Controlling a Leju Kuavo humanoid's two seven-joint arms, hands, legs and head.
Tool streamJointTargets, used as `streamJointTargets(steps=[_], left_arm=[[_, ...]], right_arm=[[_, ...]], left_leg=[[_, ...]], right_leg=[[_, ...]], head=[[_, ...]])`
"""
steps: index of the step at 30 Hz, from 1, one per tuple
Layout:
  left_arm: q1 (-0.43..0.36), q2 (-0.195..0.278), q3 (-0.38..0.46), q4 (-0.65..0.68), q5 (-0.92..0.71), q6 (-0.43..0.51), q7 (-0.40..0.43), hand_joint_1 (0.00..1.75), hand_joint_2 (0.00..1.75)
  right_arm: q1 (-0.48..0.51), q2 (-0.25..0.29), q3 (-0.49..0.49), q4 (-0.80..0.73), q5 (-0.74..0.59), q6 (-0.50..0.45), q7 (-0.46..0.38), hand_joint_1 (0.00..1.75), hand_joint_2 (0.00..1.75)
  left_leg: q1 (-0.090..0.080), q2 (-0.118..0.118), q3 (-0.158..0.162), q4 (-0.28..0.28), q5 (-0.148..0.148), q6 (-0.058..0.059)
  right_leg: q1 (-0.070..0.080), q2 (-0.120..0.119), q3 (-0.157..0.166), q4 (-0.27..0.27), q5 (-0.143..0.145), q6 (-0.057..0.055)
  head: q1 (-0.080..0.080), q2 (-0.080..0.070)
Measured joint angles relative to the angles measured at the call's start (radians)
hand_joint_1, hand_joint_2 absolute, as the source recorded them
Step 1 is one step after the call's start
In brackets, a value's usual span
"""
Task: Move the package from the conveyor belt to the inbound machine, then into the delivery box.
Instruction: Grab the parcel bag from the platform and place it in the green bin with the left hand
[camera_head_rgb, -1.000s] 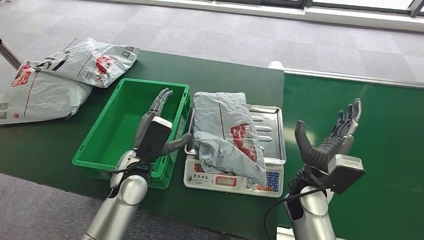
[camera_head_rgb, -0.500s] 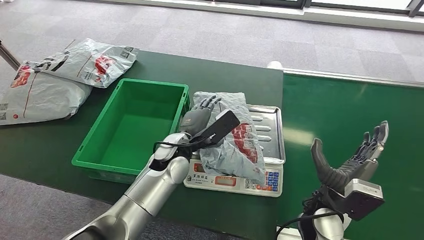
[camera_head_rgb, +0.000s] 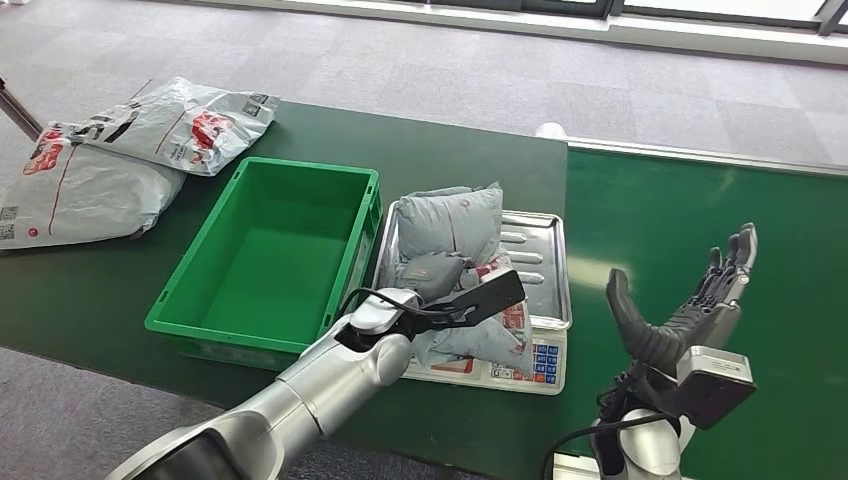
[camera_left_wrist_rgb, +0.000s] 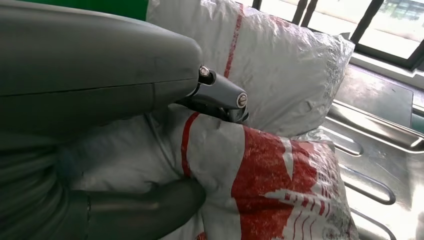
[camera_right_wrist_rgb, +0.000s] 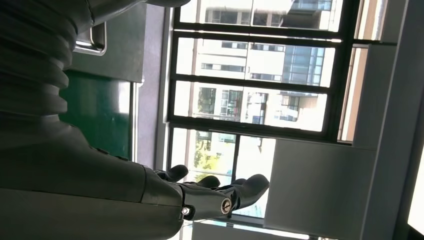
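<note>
1. Spare parcels (camera_head_rgb: 110, 160): two grey courier bags lie at about 10 o'clock on the dark green table, well apart from the work and unchanged from the earlier frames.
2. Delivery box (camera_head_rgb: 262, 318): the green crate stands at 9 o'clock of the scale, touching or just beside it; it holds nothing yet.
3. Left hand (camera_head_rgb: 432, 275): a second ago it was raised over the crate; it has since swung across to the scale and now grips the package, its thumb (camera_left_wrist_rgb: 150, 212) and fingers (camera_left_wrist_rgb: 220, 97) pressed into the plastic.
4. Package (camera_head_rgb: 455, 265): the grey-and-red mail bag lies on the steel tray of the weighing scale (camera_head_rgb: 540, 290). Formerly flat, it is now bunched and puffed at its far end, which suggests the squeeze has taken hold.
5. Right hand (camera_head_rgb: 685, 305): held above the conveyor belt (camera_head_rgb: 700, 200) at 3 o'clock, palm up, fingers spread wide, carrying nothing.
6. Judgement: the inbound stage appears done; lifting the package toward 9 o'clock into the crate remains.
</note>
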Motion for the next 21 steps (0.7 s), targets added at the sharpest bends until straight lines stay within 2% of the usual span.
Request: streamJointTargets(steps=[4, 7, 12, 17, 18, 21], left_arm=[[-0.019, 0.0, -0.037, 0.024, 0.028, 0.011, -0.006, 1.75, 1.75], [-0.031, 0.001, -0.044, 0.037, 0.066, 0.053, -0.04, 1.75, 1.75], [-0.044, 0.003, -0.013, 0.05, 0.092, 0.178, -0.143, 1.75, 1.75], [-0.048, 0.006, 0.01, 0.044, 0.082, 0.201, -0.164, 1.75, 1.75], [-0.042, 0.013, 0.055, 0.009, 0.055, 0.221, -0.19, 1.75, 1.75], [-0.007, 0.065, 0.277, -0.204, -0.027, 0.273, -0.264, 1.75, 1.75]], right_arm=[[0.001, 0.008, -0.004, -0.002, 0.008, 0.011, 0.001, 0.0, 1.75], [0.003, 0.012, -0.009, -0.002, 0.016, 0.023, 0.003, 0.0, 1.75], [0.011, 0.019, -0.021, -0.002, 0.032, 0.044, 0.013, 0.0, 1.75], [0.015, 0.02, -0.026, -0.004, 0.036, 0.049, 0.015, 0.0, 1.75], [0.022, 0.021, -0.032, -0.005, 0.039, 0.053, 0.018, 0.0, 1.75], [0.064, 0.022, -0.054, -0.007, 0.036, 0.056, 0.021, 0.0, 1.75]], left_leg=[[0.0, 0.0, 0.001, 0.0, 0.0, 0.0], [0.0, 0.0, 0.001, 0.0, 0.0, 0.0], [0.0, 0.0, 0.001, 0.0, 0.0, 0.0], [0.0, 0.0, 0.001, 0.0, 0.0, 0.0], [0.0, 0.0, 0.0, 0.0, 0.0, 0.0], [0.0, 0.002, -0.001, 0.0, 0.0, 0.0]], right_leg=[[0.0, 0.0, 0.001, 0.0, 0.0, 0.0], [0.0, 0.0, 0.001, 0.0, 0.0, 0.0], [0.0, 0.0, 0.0, 0.0, 0.0, 0.0], [0.0, 0.0, 0.0, 0.0, 0.0, 0.0], [0.0, 0.001, 0.0, 0.0, 0.0, 0.0], [0.0, 0.002, -0.002, 0.0, 0.0, 0.0]], head=[[0.0, 0.0], [0.0, 0.0], [0.0, 0.0], [0.0, 0.0], [0.0, 0.0], [0.0, 0.0]])
